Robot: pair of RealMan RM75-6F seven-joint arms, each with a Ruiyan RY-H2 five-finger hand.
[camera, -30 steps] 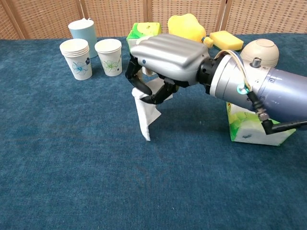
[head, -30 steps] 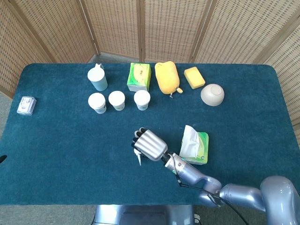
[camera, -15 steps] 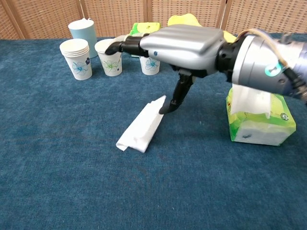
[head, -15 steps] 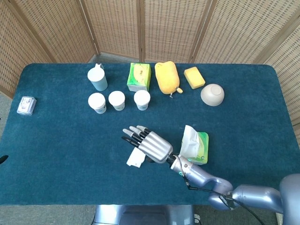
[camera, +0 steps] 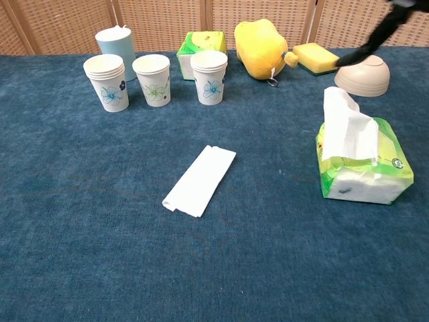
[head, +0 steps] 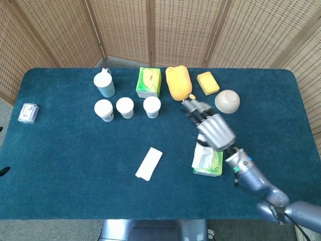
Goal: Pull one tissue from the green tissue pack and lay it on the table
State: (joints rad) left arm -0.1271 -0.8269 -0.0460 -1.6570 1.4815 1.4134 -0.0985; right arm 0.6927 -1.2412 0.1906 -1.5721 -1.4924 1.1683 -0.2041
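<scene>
A folded white tissue [head: 149, 163] [camera: 200, 180] lies flat on the blue table, apart from any hand. The green tissue pack [head: 213, 164] [camera: 365, 171] sits to its right with another tissue sticking up from its slot. My right hand [head: 212, 128] hovers above the pack with fingers stretched out and nothing in them; in the chest view only a dark fingertip [camera: 375, 37] shows at the top right corner. Of my left hand only dark fingertips show, at the left edge of the head view.
Three paper cups [camera: 155, 79] stand in a row at the back, with a blue lidded cup [camera: 115, 42], a green box [camera: 201, 47], a yellow plush [camera: 259, 39], a yellow sponge [camera: 315, 57] and a beige bowl [camera: 362, 75]. A small packet [head: 28, 113] lies far left.
My right hand let go of the tissue, which dropped flat on the table. The hand then lifted and swung right, over the green pack.
</scene>
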